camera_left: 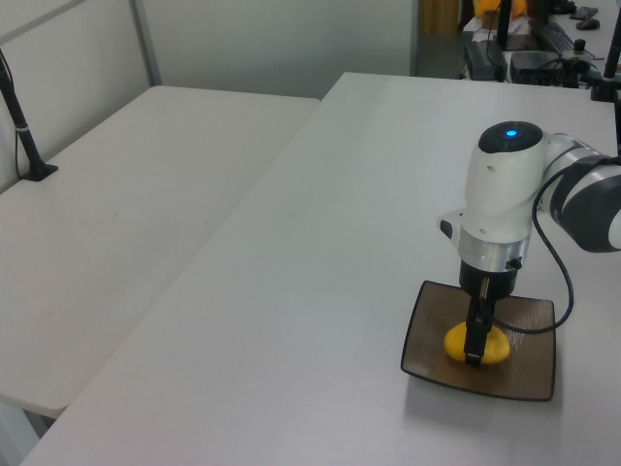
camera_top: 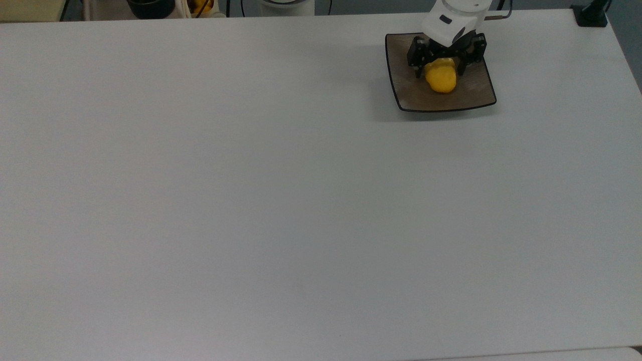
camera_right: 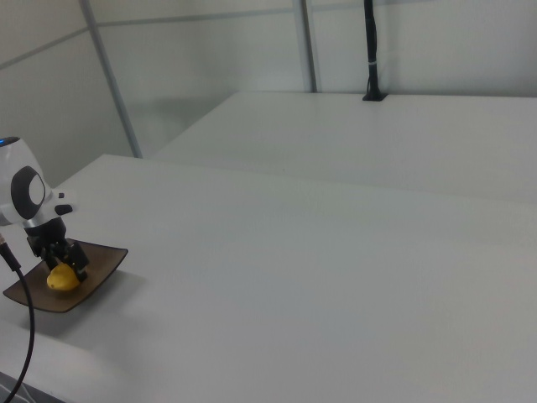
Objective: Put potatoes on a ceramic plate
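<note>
While parted, pincer [camera_top: 442, 65] fingers flank potato [camera_top: 441, 79] on ceramic plate [camera_top: 476, 93].

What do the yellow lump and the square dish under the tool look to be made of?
The potato looks like moulded plastic: an even bright yellow with a smooth, slightly bumpy skin. The plate looks like glazed ceramic: brown-grey with a faint brushed streaking, a thin dark rim and upturned corners. Neither can be confirmed from looks alone.

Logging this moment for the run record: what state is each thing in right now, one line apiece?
potato: lying on the plate, between the hand's spread fingers.
ceramic plate: flat on the table, holding the potato.
hand: open, low over the plate, straddling the potato.
table: carries the plate near the top view's upper right corner.
</note>
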You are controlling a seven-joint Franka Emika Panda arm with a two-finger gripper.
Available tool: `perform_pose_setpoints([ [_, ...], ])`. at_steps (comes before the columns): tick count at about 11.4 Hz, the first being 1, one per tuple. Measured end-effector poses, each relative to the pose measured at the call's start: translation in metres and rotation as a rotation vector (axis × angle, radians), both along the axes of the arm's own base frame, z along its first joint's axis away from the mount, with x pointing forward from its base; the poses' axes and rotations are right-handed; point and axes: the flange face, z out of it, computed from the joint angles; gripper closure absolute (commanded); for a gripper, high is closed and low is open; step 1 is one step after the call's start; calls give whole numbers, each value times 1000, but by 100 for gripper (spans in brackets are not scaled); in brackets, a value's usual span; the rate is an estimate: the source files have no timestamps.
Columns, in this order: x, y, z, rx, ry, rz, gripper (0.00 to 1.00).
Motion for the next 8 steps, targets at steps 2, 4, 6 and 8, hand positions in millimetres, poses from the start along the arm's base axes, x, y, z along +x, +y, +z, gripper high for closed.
perform_pose_setpoints([
  [2,9,2,19,25,-31,-14,0],
  [4,23,-7,63,26,-57,-44,0],
  [6,38,-30,131,3,-68,-97,0],
  [8,46,-66,206,-24,-74,-170,0],
])
